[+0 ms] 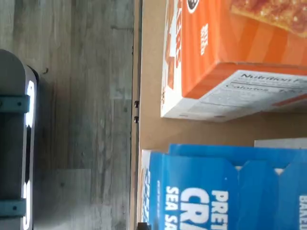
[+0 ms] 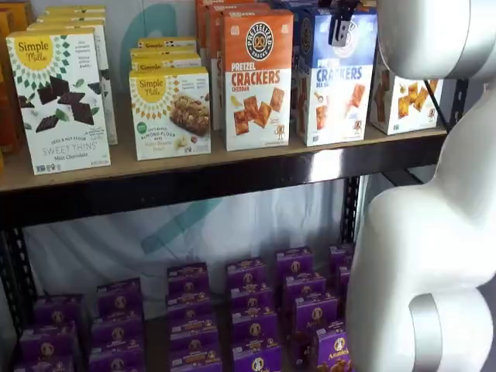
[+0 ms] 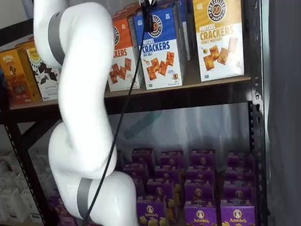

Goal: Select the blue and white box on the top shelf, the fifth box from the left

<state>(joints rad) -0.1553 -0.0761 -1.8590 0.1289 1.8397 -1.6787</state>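
Both shelf views are evenly and brightly lit with soft light and no hard shadows. In a shelf view the black front beam of the top shelf (image 2: 232, 174) carries a bright streak of glare right of centre, and the space under it falls dimmer, the purple boxes (image 2: 248, 310) muted and slightly soft. The white robot arm (image 2: 422, 225), close to the lens at the right, is blurred and nearly blown out. In a shelf view the arm (image 3: 84, 117) shows gentle grey shading along its curves. The wrist view is soft overall: print on the blue and white box (image 1: 211, 191) and the orange box (image 1: 230, 52) is slightly soft but readable.
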